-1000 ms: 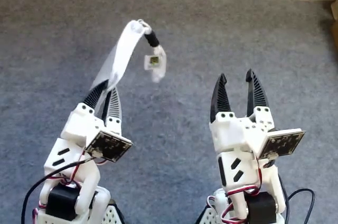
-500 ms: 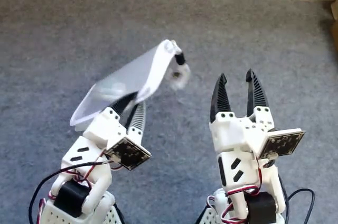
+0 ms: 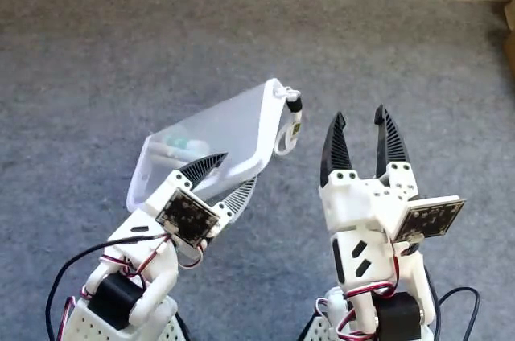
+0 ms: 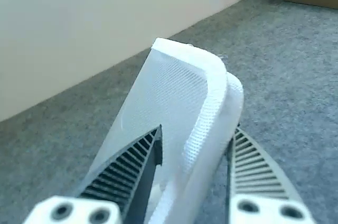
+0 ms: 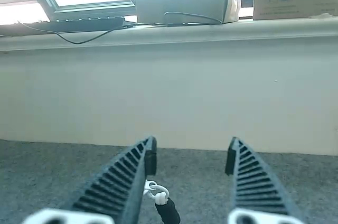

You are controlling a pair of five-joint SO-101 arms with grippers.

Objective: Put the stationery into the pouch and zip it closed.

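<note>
Letting go of a translucent white pouch (image 3: 233, 128) raised above the grey, carpet-textured tabletop (image 3: 96, 51), the left gripper (image 3: 240, 169) has its jaws opening around the pouch's near edge, one on each side. In the left wrist view, the pouch (image 4: 174, 86) rises from between the jaws of the left gripper (image 4: 196, 129) and leans to one side. Pale stationery (image 3: 181, 146) shows faintly through the pouch wall, at the end away from the other arm. A black zipper pull (image 3: 294, 104) with a white cord loop (image 3: 283, 141) dangles from the pouch corner nearest the right arm. The right gripper (image 3: 362, 125) sits just beside that corner, its jaws spread apart and holding nothing. From the right wrist view, the zipper pull (image 5: 165, 209) hangs low between the jaws of the right gripper (image 5: 191, 147). Whether the zip is open or shut cannot be told.

Risks from here: the pouch is no longer gripped, so a tug on the zip could drag it out of the left jaws. The pull hangs freely and may swing away as the right jaws close. If the mouth is open, further tilting could spill the stationery.
</note>
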